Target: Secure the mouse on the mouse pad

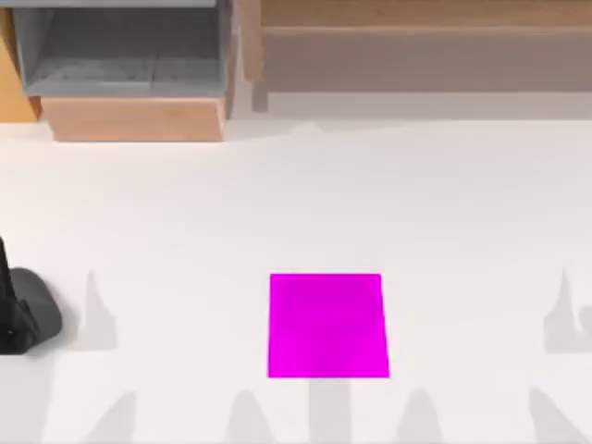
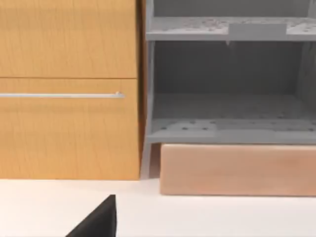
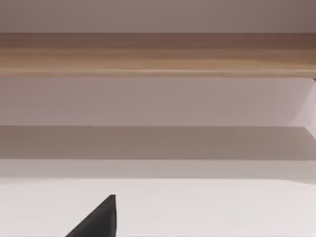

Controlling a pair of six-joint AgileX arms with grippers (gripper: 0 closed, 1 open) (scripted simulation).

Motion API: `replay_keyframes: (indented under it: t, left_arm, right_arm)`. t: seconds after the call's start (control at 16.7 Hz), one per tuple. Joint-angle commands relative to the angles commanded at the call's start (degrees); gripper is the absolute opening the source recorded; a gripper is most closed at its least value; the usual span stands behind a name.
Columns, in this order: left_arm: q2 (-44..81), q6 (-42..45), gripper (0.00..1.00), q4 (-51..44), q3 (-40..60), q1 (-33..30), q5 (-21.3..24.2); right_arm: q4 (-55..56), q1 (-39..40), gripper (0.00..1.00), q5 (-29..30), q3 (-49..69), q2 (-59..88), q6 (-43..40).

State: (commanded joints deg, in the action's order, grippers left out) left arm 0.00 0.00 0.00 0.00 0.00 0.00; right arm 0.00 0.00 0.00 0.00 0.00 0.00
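Mouse (image 1: 37, 310) lay on the white table (image 1: 296, 203) at the top view's far left edge, a dark grey rounded shape partly cut by the frame. A black strip ran along its outer side; I could not tell what that was. Mouse pad (image 1: 327, 325) lay flat, well apart from the mouse, near the front middle of the table, with nothing on it.

I logged the left gripper (image 2: 98, 221) as a black wedge low in the left wrist view, facing a wooden cabinet (image 2: 69, 89) and a grey shelf unit (image 2: 227, 84). Right gripper (image 3: 98, 221) showed likewise, facing a long wooden ledge (image 3: 158, 54). Released or clenched: I could not tell for either.
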Motion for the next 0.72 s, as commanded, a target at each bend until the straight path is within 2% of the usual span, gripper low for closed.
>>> replay_keyframes:
  t: [0.18, 0.36, 0.72]
  left_arm:
    - [0.6, -0.3, 1.00, -0.5, 0.6, 0.0, 0.0]
    - [6.0, -2.6, 1.00, -4.7, 5.7, 0.0, 0.1]
    - [32.9, -11.5, 1.00, -21.6, 24.8, 0.3, 0.1]
  right_arm:
    - [0.0, 0.0, 1.00, 0.0, 0.0, 0.0, 0.0]
    - [0.0, 0.0, 1.00, 0.0, 0.0, 0.0, 0.0]
    - [0.0, 0.0, 1.00, 0.0, 0.0, 0.0, 0.0]
